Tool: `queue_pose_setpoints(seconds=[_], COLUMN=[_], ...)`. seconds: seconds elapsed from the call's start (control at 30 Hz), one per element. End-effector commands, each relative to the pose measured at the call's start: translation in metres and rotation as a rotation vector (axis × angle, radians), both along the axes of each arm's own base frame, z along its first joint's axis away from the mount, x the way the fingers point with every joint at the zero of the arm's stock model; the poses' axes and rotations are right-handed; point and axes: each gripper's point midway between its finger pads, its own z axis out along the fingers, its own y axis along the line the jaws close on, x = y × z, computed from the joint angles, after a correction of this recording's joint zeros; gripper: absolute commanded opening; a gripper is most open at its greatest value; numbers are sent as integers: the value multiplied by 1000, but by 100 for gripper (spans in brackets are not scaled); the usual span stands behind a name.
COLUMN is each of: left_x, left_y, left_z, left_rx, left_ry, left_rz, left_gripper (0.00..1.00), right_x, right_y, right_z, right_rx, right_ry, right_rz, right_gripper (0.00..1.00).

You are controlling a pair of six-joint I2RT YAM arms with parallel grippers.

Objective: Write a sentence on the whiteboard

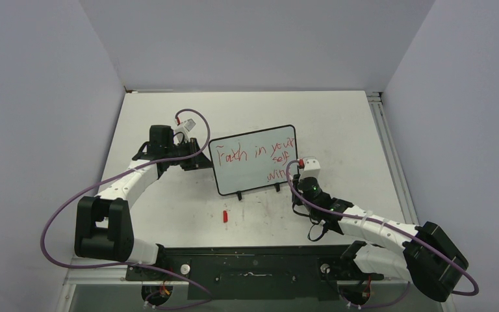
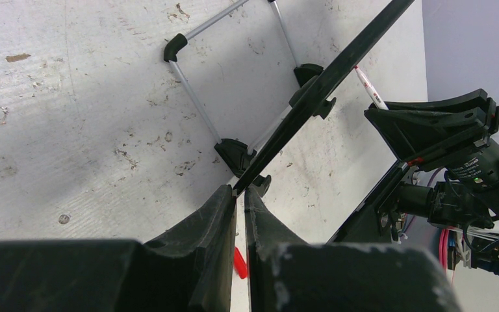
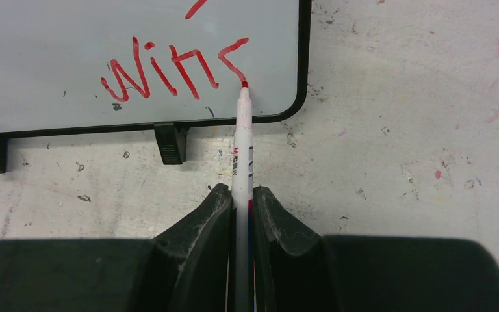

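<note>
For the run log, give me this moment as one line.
right gripper: shut on marker | marker tip: at end of sentence on whiteboard | left gripper: shut on whiteboard edge

I count one whiteboard (image 1: 253, 159) in the middle of one table (image 1: 338, 130), and it has two black feet (image 1: 240, 194). On it there is one sentence (image 1: 253, 155) of five red words in three lines. There are two grippers, the left gripper (image 2: 240, 195) and the right gripper (image 3: 240, 192), one marker (image 3: 242, 149), and one small red object (image 1: 225, 216) near me.
</note>
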Motion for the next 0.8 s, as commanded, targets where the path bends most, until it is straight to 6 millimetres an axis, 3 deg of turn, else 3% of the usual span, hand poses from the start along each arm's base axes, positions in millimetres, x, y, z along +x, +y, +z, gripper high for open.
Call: queue_pose_setpoints(seconds=[0.0, 0.57, 0.77], left_x=[9, 10, 10], left_y=[-2, -2, -2], left_z=[26, 26, 26], left_rx=[-9, -10, -9], left_ry=[-103, -103, -102], left_rz=[-15, -14, -14], left_gripper=[9, 9, 9], right_x=[-1, -4, -4], right_y=[6, 14, 11], right_z=[5, 6, 26], right_rx=[20, 18, 43], right_ry=[-16, -23, -76], right_rz=[24, 62, 45], right_gripper=[5, 5, 5])
